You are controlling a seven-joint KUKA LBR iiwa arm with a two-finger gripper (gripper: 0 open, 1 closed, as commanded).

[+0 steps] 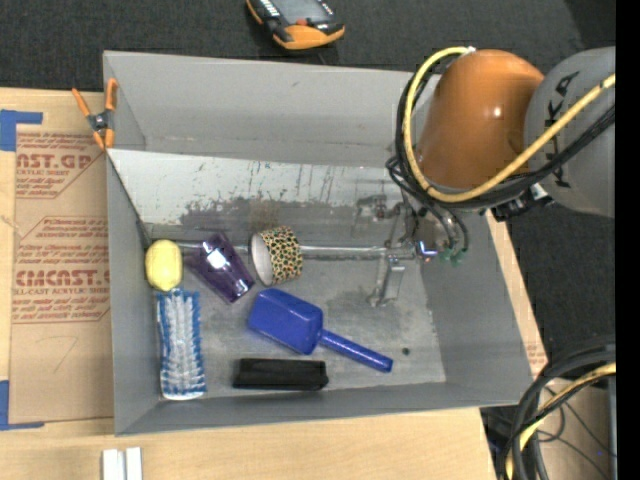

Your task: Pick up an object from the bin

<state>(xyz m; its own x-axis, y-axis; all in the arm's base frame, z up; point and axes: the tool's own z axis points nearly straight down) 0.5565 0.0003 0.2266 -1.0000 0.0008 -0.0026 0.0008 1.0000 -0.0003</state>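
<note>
Lettering: dark capitals are noted on the grey arm [585, 118] at the upper right of the frame. They are partly crossed by a yellow cable [540, 133] and cannot be read in full. No legible label is noted on any thing in the bin [260, 108].

Count: six loose things are recorded, one of each kind.
- One yellow ball [163, 265], at the left of the floor.
- One blue-and-white textured brush or cloth-like thing, just below the ball along the left wall.
- One purple translucent cup [222, 268], lying on its side right of the ball.
- One leopard-print cylinder [279, 254], just beside the cup at the centre.
- One blue scoop [300, 326], below the cylinder, with its handle pointed to the lower right.
- One black bar [280, 373], lying flat at the lower edge.

A black and orange handheld device [295, 16] is seen outside the bin at the top of the frame.

End effector: the gripper [392, 273] is placed below the orange cover [480, 118], over bare floor at the right middle of the bin. It is set well apart from the left-hand group. Whether it is apart or together cannot be told. A thin metal rod [340, 255] is seen between the cylinder and the gripper, and what it belongs to cannot be told. The cylinder and the scoop handle are the nearest things.
</note>
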